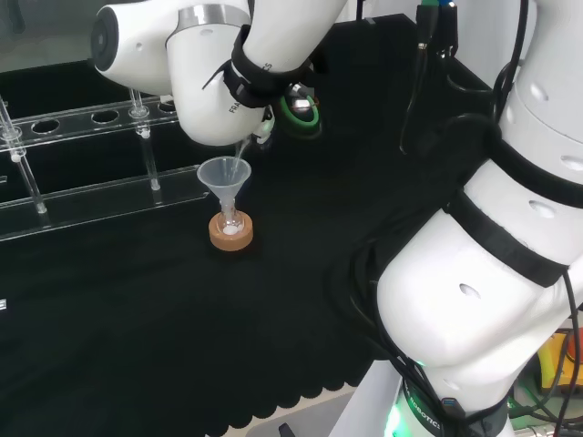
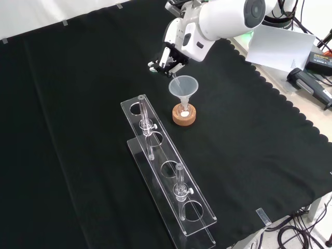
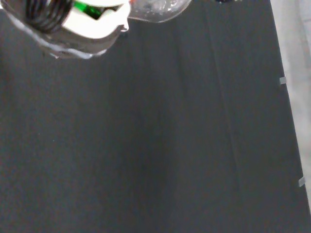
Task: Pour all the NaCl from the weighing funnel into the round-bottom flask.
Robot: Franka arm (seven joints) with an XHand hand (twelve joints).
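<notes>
The white arm reaches from the right of the head view out over the middle of the bench, its last link bent downward. The hand [image 2: 167,58] hangs at the link's end, at the top centre of the front view, palm down, fingers [image 2: 155,66] curled together in a pinch.

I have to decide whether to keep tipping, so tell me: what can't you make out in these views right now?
- Weighing funnel: clear and thin in the front view; any NaCl left inside is too small to see.
- Hand: in the head view the arm's white link covers it; in the front view its finger grip is too small to judge.
- Round-bottom flask: the clear funnel above and cork ring around it hide its outline; something white shows, amount unclear.
</notes>
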